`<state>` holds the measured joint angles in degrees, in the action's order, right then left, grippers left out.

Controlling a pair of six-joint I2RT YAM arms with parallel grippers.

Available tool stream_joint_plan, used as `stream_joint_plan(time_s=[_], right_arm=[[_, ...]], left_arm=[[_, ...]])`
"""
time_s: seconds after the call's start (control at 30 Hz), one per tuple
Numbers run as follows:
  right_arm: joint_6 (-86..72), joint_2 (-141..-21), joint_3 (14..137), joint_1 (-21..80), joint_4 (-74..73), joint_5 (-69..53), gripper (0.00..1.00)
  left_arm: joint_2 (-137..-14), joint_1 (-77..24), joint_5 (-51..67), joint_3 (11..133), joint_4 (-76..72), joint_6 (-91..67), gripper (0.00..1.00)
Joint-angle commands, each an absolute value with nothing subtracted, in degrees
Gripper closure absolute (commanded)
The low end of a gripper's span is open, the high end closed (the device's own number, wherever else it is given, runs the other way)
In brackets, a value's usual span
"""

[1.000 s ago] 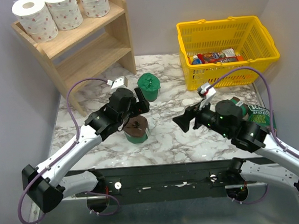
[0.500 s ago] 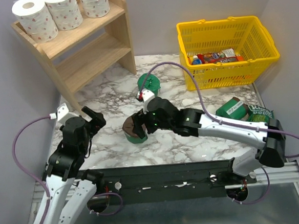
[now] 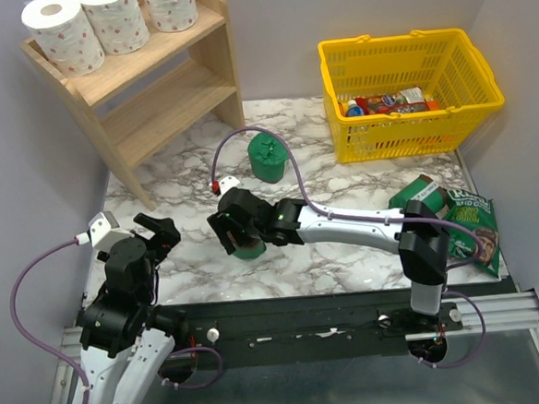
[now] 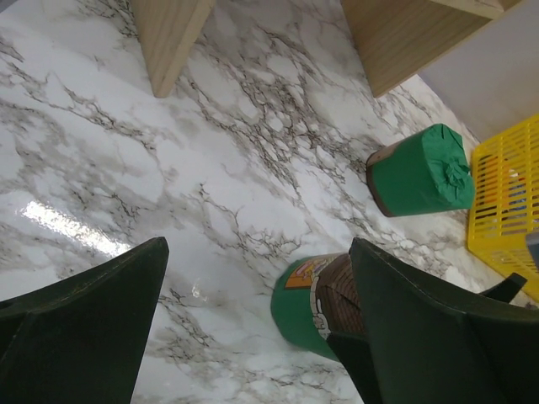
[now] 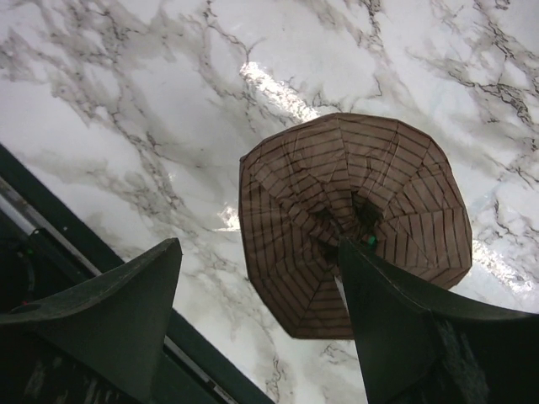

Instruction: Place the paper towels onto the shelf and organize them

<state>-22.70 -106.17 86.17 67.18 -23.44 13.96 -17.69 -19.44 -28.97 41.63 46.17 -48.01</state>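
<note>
Three white spotted paper towels (image 3: 100, 24) stand on the top tier of the wooden shelf (image 3: 164, 89). One green roll (image 3: 268, 158) stands mid-table, also in the left wrist view (image 4: 417, 172). A second green roll (image 3: 248, 251) stands upright with its brown end (image 5: 354, 223) up. My right gripper (image 3: 234, 228) is open above it, the roll's left edge between the jaws (image 5: 259, 246). A third green roll (image 3: 420, 194) lies at the right. My left gripper (image 3: 151, 231) is open and empty at the near left, the second roll (image 4: 316, 303) ahead of it.
A yellow mesh basket (image 3: 408, 63) with snack packets (image 3: 387, 103) stands at the back right. A flat dark green packet (image 3: 469, 216) lies by the third roll. The shelf's lower tier (image 3: 175, 102) holds nothing. The shelf's legs (image 4: 168, 34) show ahead of my left gripper.
My left arm has drawn back from the brown-ended green roll to the near left. My right arm has swung left across the table and now hovers open over that roll.
</note>
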Motion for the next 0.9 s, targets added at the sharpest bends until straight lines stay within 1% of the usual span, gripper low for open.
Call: stream_joint_plan(time_s=[0.0,0.13,0.23,0.27,0.3,0.37,0.43,0.47,0.5,0.53,0.57,0.6,0.67,0.7,0.77,0.87], right_arm=[[-21.1,-110.4,88.4,67.9,-25.5,18.5,0.18],[-20.3,-112.4,88.1,67.9,-25.8,19.9,0.22],[-19.6,-112.1,87.5,67.9,-25.9,20.9,0.34],[-19.5,-111.4,87.2,67.9,-26.0,21.4,0.41],[-19.4,-110.7,86.8,67.8,-26.0,22.2,0.44],[-19.1,-106.6,85.3,67.9,-25.4,23.0,0.5],[-18.2,-102.6,81.3,67.9,-23.0,23.3,0.52],[-17.2,-100.5,79.6,67.8,-18.9,22.9,0.55],[-17.0,-95.8,77.3,67.6,-16.5,22.0,0.56],[-16.9,-93.5,75.4,66.8,-14.2,21.0,0.57],[-17.0,-90.9,71.1,66.2,-9.6,19.4,0.61],[-17.6,-86.4,69.3,65.3,-7.6,15.4,0.61],[-19.2,-80.9,63.3,63.3,-0.8,13.3,0.61],[-20.9,-73.7,59.9,61.2,3.9,9.9,0.6],[-24.3,-69.4,56.4,58.6,9.3,6.1,0.59],[-30.2,-62.4,51.6,55.8,18.4,0.8,0.59]], left_arm=[[-16.6,-19.1,-30.8,41.6,46.1,-48.2,0.01],[-16.6,-19.1,-28.3,40.9,44.5,-46.8,0.01],[-17.7,-19.1,-27.1,41.7,44.1,-45.7,0.01],[-18.2,-19.1,-25.9,42.0,44.1,-45.3,0.01],[-18.7,-19.1,-25.2,42.4,44.1,-44.8,0.02],[-20.4,-19.1,-22.8,43.7,44.5,-43.6,0.02],[-22.5,-19.1,-20.2,45.4,44.5,-42.4,0.02],[-23.3,-19.1,-18.8,46.1,44.5,-41.0,0.02],[-24.2,-19.1,-14.5,46.9,44.1,-39.7,0.03],[-26.1,-19.1,-12.2,48.8,44.0,-38.4,0.04],[-27.1,-19.1,-10.2,50.2,45.0,-37.5,0.04],[-28.2,-19.1,-6.6,51.5,45.7,-36.7,0.04],[-29.9,-19.1,-1.7,53.9,45.2,-36.3,0.04],[-29.6,-19.1,6.6,53.8,43.1,-37.7,0.04],[-27.9,-19.1,15.1,51.9,37.1,-40.8,0.05],[-26.1,-19.1,20.2,50.4,30.2,-43.2,0.07]])
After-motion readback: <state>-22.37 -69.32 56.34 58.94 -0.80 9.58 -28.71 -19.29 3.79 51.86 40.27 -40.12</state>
